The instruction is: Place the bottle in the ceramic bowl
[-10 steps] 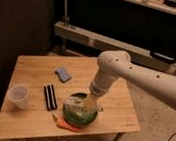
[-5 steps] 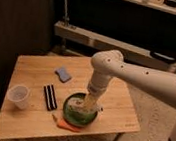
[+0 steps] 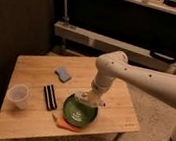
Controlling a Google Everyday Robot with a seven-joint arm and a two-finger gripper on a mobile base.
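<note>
Camera view. Wooden desk (image 3: 27,120), one item set.

Tool (image 3: 90,98): at the end of the white arm (image 3: 145,82), hanging over the far rim of the ceramic bowl (image 3: 80,112); whether it is spread or pinching, I cannot tell.

Bottle (image 3: 84,97): I cannot make it out.

Ceramic bowl: dark green, near the desk's front edge.

Translucent cup (image 3: 18,96): upright, at the left.

Black striped bar (image 3: 50,96): between cup and bowl.

Blue sponge (image 3: 62,73): behind the bar.

Orange item (image 3: 67,126): just before the bowl.
</note>
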